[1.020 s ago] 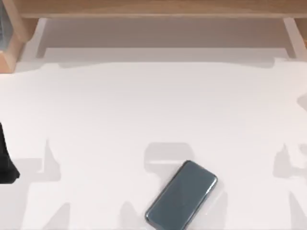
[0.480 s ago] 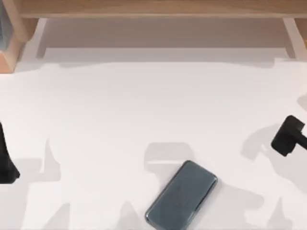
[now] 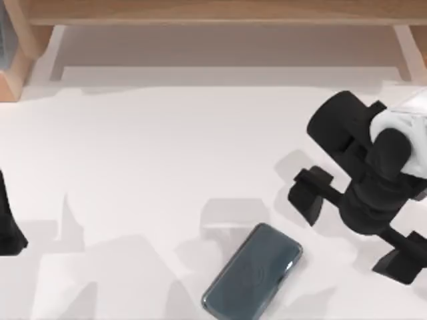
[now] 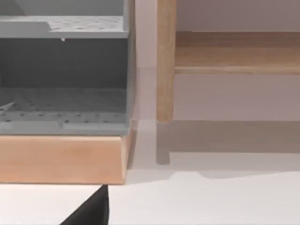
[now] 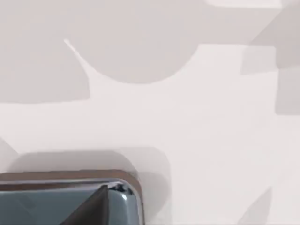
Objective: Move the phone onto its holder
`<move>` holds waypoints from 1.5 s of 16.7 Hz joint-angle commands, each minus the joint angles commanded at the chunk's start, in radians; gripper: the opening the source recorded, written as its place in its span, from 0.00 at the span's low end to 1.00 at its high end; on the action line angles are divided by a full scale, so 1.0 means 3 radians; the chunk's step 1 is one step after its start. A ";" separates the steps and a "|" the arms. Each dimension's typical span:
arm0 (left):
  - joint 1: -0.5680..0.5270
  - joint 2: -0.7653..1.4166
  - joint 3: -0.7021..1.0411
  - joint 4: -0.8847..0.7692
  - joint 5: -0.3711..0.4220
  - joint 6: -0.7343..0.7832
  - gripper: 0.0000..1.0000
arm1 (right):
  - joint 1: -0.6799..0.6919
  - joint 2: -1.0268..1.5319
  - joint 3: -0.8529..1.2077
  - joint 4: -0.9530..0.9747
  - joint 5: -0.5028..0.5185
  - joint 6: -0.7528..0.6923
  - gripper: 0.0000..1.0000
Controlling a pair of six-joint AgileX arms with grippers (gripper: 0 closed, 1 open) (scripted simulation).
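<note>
Right gripper [image 3: 353, 227], jaws spread, hovers right of the phone [image 3: 252, 273]; flat on the desk [image 3: 167, 153], it could skid when pinched.

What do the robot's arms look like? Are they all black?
Mostly black. The right arm at the table's right is built from chunky, rounded matte-black cylinders with one white section near its upper end. Its right gripper has blocky black fingers. The left arm shows as a plain black shape at the left edge.
</note>
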 joint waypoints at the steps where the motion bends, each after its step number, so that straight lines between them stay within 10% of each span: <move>1: 0.0000 0.0000 0.0000 0.0000 0.0000 0.0000 1.00 | 0.0111 0.0154 0.0158 -0.0096 0.0000 0.0122 1.00; 12: 0.0000 0.0000 0.0000 0.0000 0.0000 0.0000 1.00 | 0.0930 0.0880 0.1270 -0.0632 -0.0027 0.0722 1.00; 25: 0.0000 0.0000 0.0000 0.0000 0.0000 0.0000 1.00 | 0.0933 0.1150 0.0943 -0.0004 -0.0027 0.0716 1.00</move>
